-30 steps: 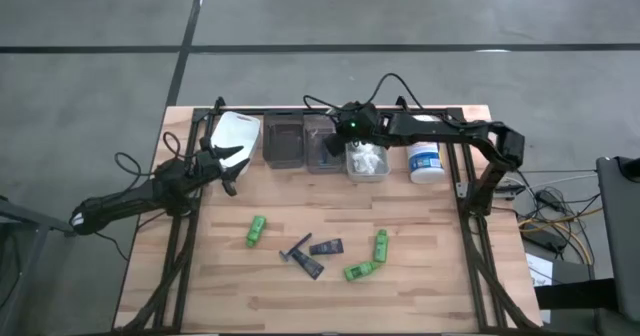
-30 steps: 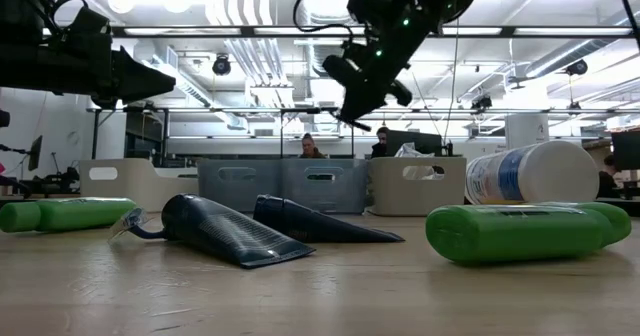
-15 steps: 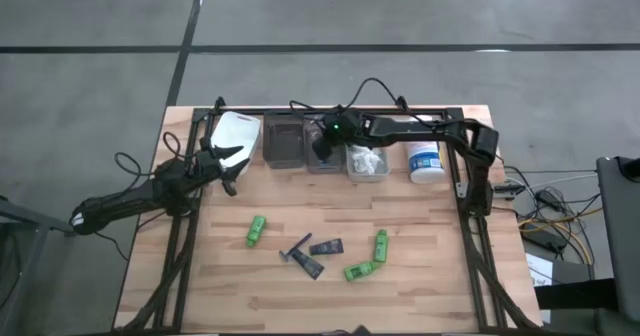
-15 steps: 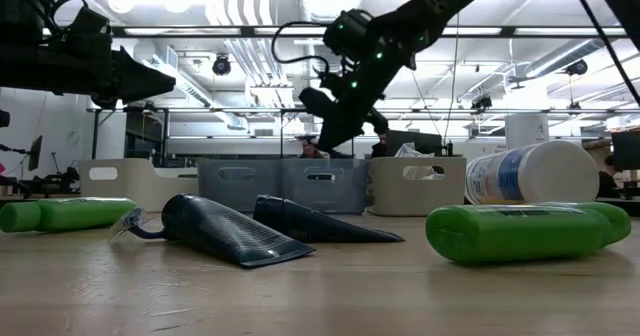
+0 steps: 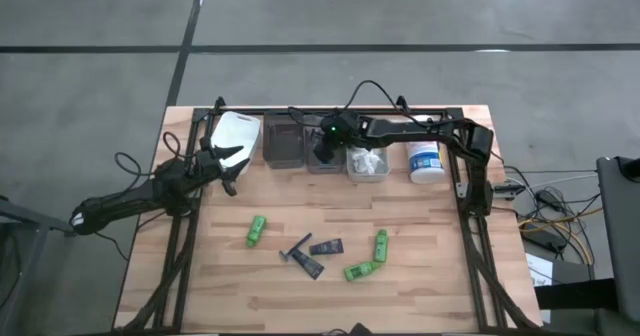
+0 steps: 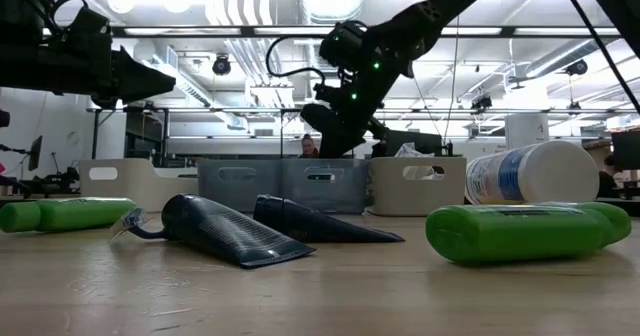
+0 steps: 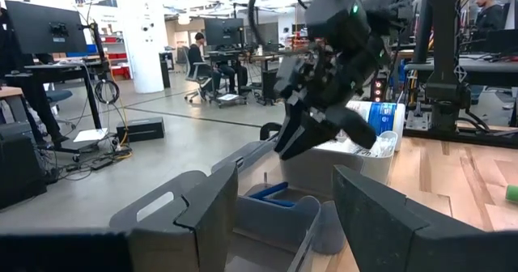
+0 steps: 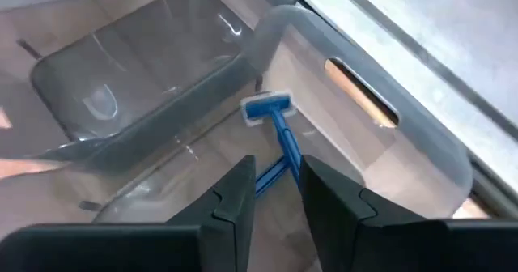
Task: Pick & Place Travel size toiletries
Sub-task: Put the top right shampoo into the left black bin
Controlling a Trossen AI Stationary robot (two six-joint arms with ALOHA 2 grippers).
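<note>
Since a second ago the right gripper [image 5: 322, 148] has shifted a little above the clear bin next to the bin of white packets and dropped lower over it; the left gripper [image 5: 226, 162] has not budged, waiting in front of the white bin [image 5: 236, 134], fingers parted on nothing. In the right wrist view the fingers stand slightly apart with nothing between them, and a blue razor [image 8: 278, 133] lies on the floor of the bin directly beyond the fingertips. Judgement: either a drop-off just finished or a check on the bin; the razor reads as placed. Still loose on the table [image 5: 420, 276], well in front of the bin row: three green bottles [image 5: 256, 229] [image 5: 381, 244] [image 5: 359, 271], a dark razor [image 5: 296, 250] and two dark tubes [image 5: 326, 246] [image 5: 310, 266]. So sorting looks under halfway. Hard to make out: the razor's handle end is cut off behind the right fingers; from above the gripper covers the bin's contents; the dark bin [image 5: 284, 141] shows nothing legible inside; the white tub [image 5: 425, 162] lies on its side past the packets, apparently not part of the job.
</note>
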